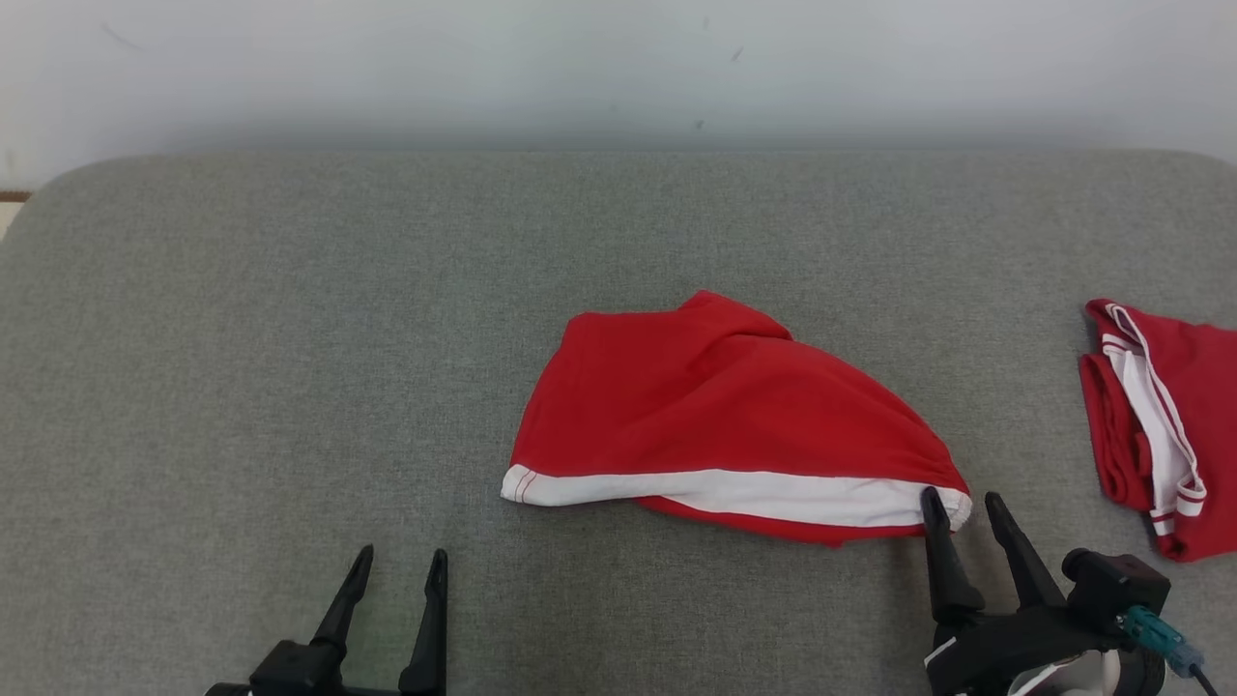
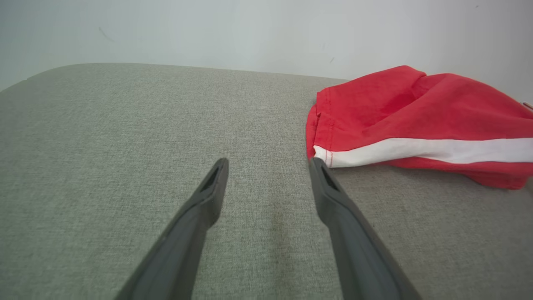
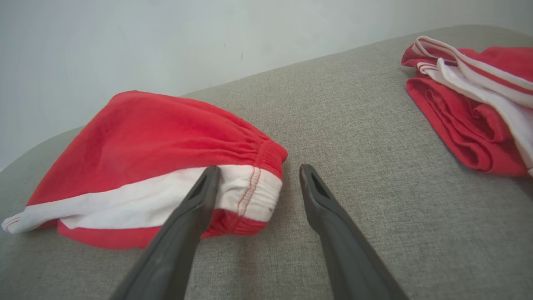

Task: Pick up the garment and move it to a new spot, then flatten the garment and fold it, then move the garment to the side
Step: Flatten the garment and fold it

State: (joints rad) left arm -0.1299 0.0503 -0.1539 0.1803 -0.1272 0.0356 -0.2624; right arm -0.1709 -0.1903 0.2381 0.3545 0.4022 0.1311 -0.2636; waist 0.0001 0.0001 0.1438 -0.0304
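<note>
**Status, garment task**

- Garment (image 1: 715, 406): red shorts w/ white side band, lies centre-right of the head view on the grey fabric-covered bench (image 1: 290, 338). Rumpled, one layer doubled over another, top edge humped. Not flat, and not a neat fold.
- Gathered waistband end sits at lower right of garment. The plain white-band corner is at its lower left.
- R jaws: spread, pinching nothing. Fingers (image 1: 942, 561) at lower right of head view. One tip overlaps the white band at the waistband corner, the other is off the cloth to the right. R wrist view: one finger (image 3: 187, 216) in front of the band, the other over bare bench. Contact w/ cloth: cannot tell.
- L jaws: spread, empty. Fingers (image 1: 430, 619) at lower left of head view, well apart from garment. L wrist view: garment (image 2: 416, 112) at upper right, its white corner just beyond one tip.
- 2nd red garment (image 1: 1179, 406) at right edge, folded up in layers. Prob. not this round's item.

**Progress (judgement):** early. No grasp made. Whether the move to a new spot is done cannot be told. Left: grip, flatten, fold, shift to side. R jaws look placed for a waistband-corner pinch.
</note>
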